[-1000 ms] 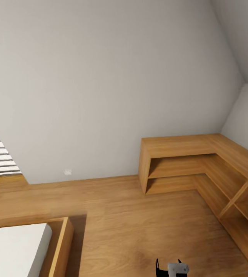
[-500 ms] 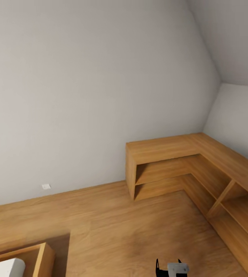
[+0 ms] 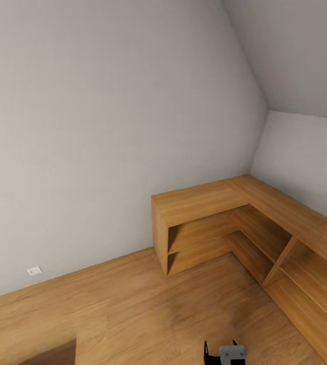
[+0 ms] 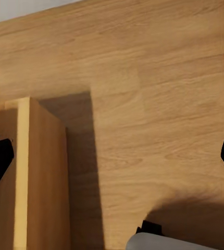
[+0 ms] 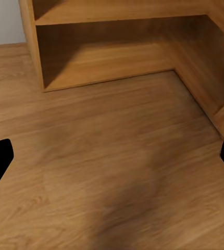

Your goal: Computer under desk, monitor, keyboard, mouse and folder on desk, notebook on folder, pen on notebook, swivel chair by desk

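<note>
No task items (monitor, keyboard, folder etc.) are seen; the robot is judged to be in transit, w/ nothing held. One L-shaped corner shelf unit (image 3: 244, 223) is set against two grey walls (image 3: 107, 126), its four visible compartments bare. One wall socket (image 3: 33, 270) is noted near the wood floor (image 3: 148, 309). Left gripper (image 4: 112, 156) and right gripper (image 5: 112, 161) are spread wide, empty, approx. floor-facing for travel.

head view high over corner shelving (image 3: 209, 223); right wrist low, sharing it
</note>
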Robot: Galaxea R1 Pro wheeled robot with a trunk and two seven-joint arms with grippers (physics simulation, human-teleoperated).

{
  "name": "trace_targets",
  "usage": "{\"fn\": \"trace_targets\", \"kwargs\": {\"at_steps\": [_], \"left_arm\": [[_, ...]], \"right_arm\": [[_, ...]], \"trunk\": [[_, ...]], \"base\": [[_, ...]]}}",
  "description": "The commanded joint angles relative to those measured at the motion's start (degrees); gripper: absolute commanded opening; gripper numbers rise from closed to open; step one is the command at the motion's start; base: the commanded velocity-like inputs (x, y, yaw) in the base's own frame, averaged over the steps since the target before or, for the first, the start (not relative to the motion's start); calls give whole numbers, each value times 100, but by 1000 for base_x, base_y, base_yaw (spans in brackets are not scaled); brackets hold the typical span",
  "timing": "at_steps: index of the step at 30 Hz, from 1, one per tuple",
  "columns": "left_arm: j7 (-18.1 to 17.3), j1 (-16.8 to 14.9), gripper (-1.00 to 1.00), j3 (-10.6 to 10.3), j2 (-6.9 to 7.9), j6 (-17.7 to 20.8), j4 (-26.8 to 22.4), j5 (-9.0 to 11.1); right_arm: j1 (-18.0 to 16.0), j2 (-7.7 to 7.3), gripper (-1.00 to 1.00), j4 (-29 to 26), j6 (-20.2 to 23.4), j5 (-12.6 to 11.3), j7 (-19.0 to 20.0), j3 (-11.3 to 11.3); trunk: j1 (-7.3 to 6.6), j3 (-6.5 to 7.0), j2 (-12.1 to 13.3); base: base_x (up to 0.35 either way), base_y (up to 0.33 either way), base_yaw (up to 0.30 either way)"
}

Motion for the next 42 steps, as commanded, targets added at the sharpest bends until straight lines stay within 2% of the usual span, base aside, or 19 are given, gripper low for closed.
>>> {"fn": "trace_targets", "kwargs": {"at_steps": [1, 18, 42], "left_arm": [[-2, -3, 100, -27, -2, -23, 1, 58], [-7, -3, 100, -27, 3, -24, 70, 56], [-6, -3, 100, -28, 3, -24, 71, 56]], "right_arm": [[-8, 2, 100, 12, -20, 0, -15, 49], [-8, -21, 100, 12, -20, 89, -14, 49], [-8, -56, 100, 12, -20, 90, -14, 49]], "trunk": [[5, -7, -11], [5, 65, -11], [5, 169, -11]], "base": [[86, 49, -258], [31, 9, -260], [307, 0, -261]]}}
